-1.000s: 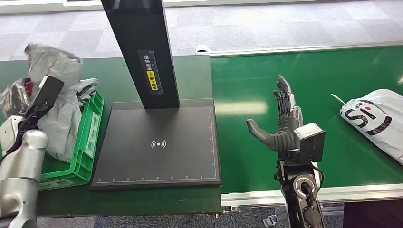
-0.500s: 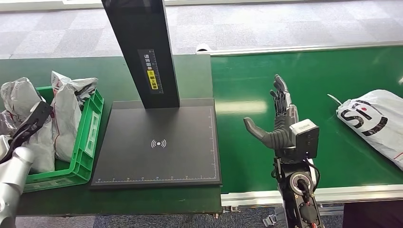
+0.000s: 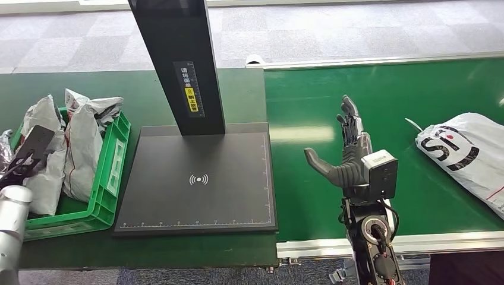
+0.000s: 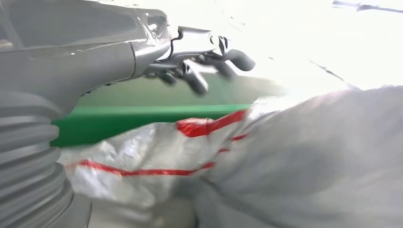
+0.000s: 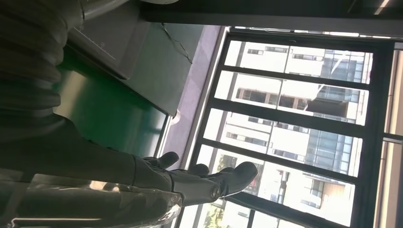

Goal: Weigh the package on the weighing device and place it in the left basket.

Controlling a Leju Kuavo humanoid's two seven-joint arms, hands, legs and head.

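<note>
While the right hand [image 3: 350, 155] is waiting upright over the near part of the green belt [image 3: 309, 101], fingers spread and holding nothing, the weighing plate [image 3: 198, 181] just to its left is sitting bare. Beyond the plate's left edge, the green basket [image 3: 112, 178] is holding several grey packages [image 3: 83, 148], and the left hand [image 4: 199, 66] is hovering just above them with its fingers parted and nothing in them, so that hand is released too. On the far right of the belt, well apart from the right hand, a white package [image 3: 469, 151] with red and black markings is lying flat; I am judging this to be the one due for weighing. The step in hand is looking like a reach for that bag: the right hand should be approaching low with the palm turned toward the bag, closing on the bunched near end rather than the slack middle, since thin film is likely to slip. The black post [image 3: 178, 59] at the back of the plate is rising beyond it all
</note>
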